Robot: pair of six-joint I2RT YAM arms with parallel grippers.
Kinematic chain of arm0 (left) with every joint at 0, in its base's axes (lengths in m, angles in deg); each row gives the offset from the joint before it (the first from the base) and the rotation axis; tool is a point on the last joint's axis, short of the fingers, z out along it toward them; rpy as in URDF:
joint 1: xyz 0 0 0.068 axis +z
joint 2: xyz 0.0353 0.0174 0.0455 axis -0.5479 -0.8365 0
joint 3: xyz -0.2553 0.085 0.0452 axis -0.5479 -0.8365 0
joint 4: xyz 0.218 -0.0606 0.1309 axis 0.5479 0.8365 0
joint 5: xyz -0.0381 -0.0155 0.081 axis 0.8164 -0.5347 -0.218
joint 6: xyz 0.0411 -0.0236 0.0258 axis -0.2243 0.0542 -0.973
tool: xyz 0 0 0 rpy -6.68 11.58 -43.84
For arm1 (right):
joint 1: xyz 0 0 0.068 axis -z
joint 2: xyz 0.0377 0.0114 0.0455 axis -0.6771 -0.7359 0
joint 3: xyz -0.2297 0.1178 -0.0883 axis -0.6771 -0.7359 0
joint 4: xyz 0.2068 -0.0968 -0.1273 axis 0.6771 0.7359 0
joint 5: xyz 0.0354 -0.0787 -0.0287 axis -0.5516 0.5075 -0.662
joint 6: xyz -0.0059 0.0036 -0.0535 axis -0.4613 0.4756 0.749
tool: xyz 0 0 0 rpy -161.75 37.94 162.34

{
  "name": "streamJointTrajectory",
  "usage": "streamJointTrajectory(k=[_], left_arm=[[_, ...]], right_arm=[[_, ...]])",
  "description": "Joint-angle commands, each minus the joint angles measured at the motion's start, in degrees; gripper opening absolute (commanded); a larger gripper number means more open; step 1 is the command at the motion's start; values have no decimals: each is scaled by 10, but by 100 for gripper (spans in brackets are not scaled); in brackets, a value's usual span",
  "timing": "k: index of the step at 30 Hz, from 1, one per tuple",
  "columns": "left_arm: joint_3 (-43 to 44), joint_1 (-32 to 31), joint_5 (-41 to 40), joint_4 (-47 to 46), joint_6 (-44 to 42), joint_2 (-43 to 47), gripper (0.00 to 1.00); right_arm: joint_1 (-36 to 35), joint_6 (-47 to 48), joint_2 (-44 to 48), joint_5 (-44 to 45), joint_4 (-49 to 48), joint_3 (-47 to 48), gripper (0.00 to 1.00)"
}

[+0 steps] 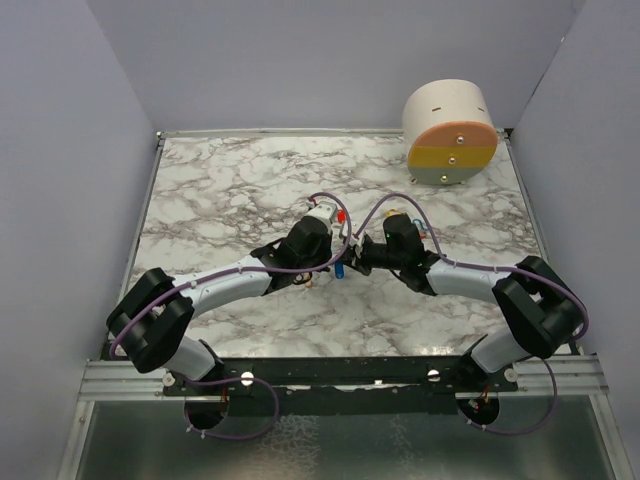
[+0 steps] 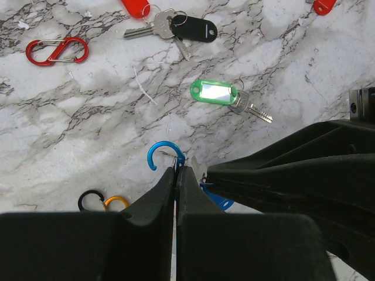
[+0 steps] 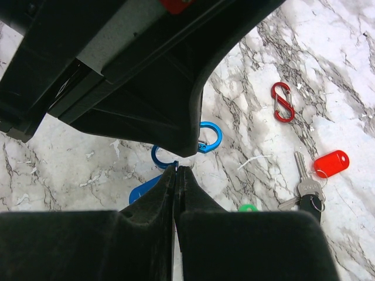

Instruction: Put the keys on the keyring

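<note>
Held up above the middle of the marble table (image 1: 220,190), the blue clip (image 2: 166,155) is sitting right at the tips of both grippers, which are meeting over it from opposite sides. The left gripper (image 2: 177,171) is pressing its two fingers fully together, and the lower end of the blue clip is disappearing between their tips, so it seems to be pinching the clip there. The right gripper (image 3: 176,170) is also keeping its fingers tight together with no gap. One loop of the clip is touching its tips, but I cannot tell if anything is really caught between them. A blue tag (image 2: 218,200) is hanging just beside the clip, partly hidden under the fingers.

Going outward, a key with a green tag (image 2: 214,92) is lying flat on the table a little beyond the clip, apart from both grippers. Further away, a bunch of keys (image 2: 158,26) is lying with a black tag (image 2: 196,28) and a red tag (image 2: 136,7) joined to it. A red clip (image 2: 57,51) is lying alone, well apart from the keys. A black and orange clip (image 2: 102,202) is showing just beside the left fingers. At the far right corner of the table, a round box (image 1: 450,135) is standing.
</note>
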Motion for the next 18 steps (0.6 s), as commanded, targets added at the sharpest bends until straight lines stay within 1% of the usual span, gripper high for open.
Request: streamJointTrajectory(k=[1,18], left_arm=[[23,-6,3,-18,-2,0,0],[38,-17,0,-18,-4,-20,0]], right_arm=[[-8,6,-4,-11,7,13,1],[-8,6,4,-6,2,8,1]])
